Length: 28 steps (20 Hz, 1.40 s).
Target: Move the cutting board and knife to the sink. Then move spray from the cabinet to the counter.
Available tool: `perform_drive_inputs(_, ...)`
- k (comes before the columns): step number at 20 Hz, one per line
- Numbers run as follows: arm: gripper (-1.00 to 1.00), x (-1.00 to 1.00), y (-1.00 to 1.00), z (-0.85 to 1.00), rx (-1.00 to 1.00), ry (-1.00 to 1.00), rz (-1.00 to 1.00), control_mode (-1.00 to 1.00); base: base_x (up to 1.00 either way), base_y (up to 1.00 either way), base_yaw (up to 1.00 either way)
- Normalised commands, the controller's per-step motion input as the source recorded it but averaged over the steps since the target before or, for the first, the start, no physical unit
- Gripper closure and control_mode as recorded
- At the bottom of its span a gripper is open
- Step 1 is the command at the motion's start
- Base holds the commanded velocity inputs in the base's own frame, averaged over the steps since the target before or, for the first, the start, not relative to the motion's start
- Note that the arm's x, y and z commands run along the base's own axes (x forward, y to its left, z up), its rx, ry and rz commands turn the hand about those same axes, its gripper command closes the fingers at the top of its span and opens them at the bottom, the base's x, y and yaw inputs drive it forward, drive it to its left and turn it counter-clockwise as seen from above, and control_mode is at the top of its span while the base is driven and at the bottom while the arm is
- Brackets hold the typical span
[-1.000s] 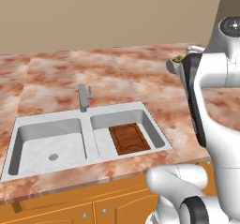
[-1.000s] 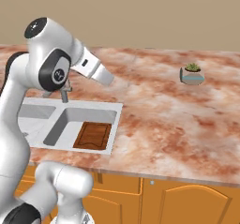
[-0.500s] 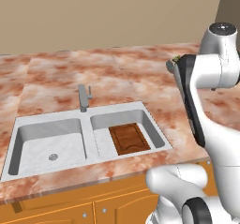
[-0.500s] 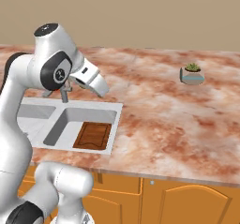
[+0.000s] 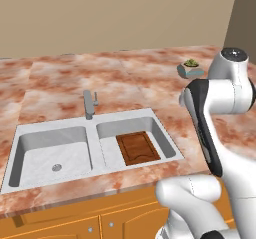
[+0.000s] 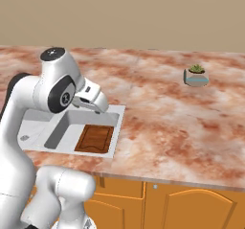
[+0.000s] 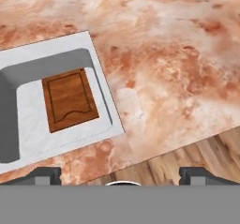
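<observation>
Already cutting board (image 7: 69, 99) lies inside sink (image 7: 101, 89).

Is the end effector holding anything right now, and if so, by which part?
Nothing is held: the end effector is open and empty above the counter.

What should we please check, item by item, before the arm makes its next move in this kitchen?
1. Cutting board in the sink: ok, it lies flat in the right basin.
2. Knife in the sink: cannot tell, no knife is seen in either basin or on the counter.
3. Claw free for a new pick: ok, it is open and holds nothing.
4. Claw clear of the board: ok, it is high above the counter edge.
5. Spray bottle and cabinet located: cannot tell from these views.
6. Potted plant out of the way: ok, it stands far back on the counter.
</observation>
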Motion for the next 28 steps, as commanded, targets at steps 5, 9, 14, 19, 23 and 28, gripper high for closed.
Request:
perform_drive_inputs(5,-1.00,0.00,0.00,-0.02,0.00,0.02,0.12,-1.00,0.00,0.00,0.00)
perform_drive_inputs(9,-1.00,-0.03,0.12,0.00,0.00,0.00,0.08,-1.00,0.00,0.00,0.00)
perform_drive_inputs(14,-1.00,-0.04,0.07,0.00,0.00,0.00,0.02,1.00,-0.30,0.45,0.07)
perform_drive_inputs(19,-1.00,0.00,0.00,0.00,0.00,0.00,0.00,1.00,-0.41,0.96,0.03)
perform_drive_inputs(23,-1.00,0.00,0.00,0.00,0.00,0.00,0.00,1.00,-0.23,1.00,0.00)
perform_drive_inputs(28,-1.00,0.00,0.00,0.00,0.00,0.00,0.00,1.00,-0.03,1.00,0.00)
